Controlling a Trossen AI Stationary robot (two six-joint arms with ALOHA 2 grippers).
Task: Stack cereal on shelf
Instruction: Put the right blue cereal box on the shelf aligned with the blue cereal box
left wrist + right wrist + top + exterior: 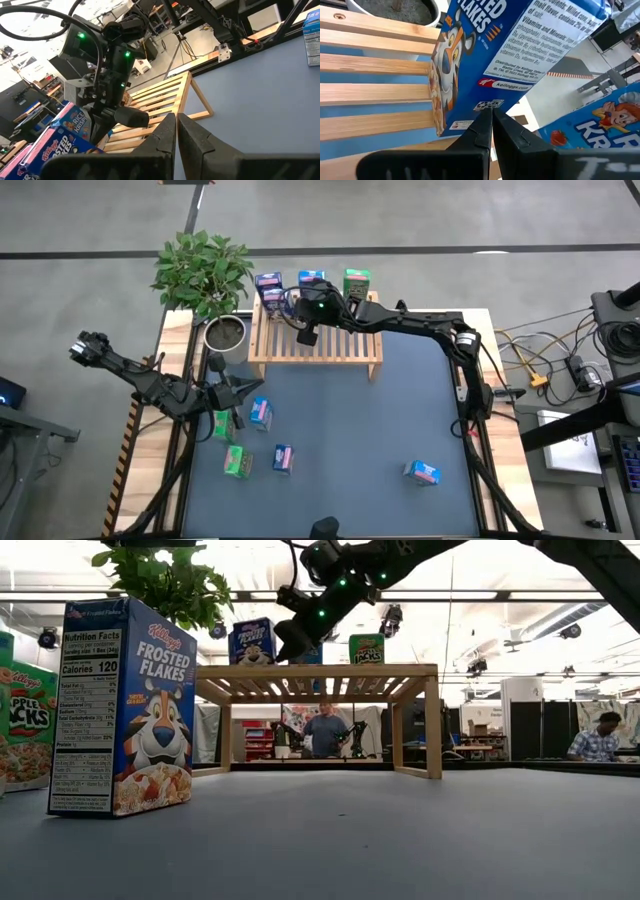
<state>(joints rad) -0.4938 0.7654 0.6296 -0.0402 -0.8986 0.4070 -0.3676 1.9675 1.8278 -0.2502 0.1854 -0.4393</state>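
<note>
From above, the right gripper point(303, 333) hangs over the shelf point(316, 344), fingers pressed together, four cereal boxes point(269, 287) standing by them; the left gripper point(257, 381) sits shut near loose boxes point(260, 412) on the table point(400, 420). Level view: a Frosted Flakes box point(125, 708) stands near, the shelf behind. Left wrist: closed fingers point(176, 131) point at the shelf; right wrist: closed fingers point(487, 127) just short of a blue box point(470, 65).

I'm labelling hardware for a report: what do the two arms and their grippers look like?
Both arms are black, jointed links with black cables along them. The right gripper sits under a blocky wrist showing a green light; the left gripper is likewise black. Each ends in two dark, tapering fingers.
</note>
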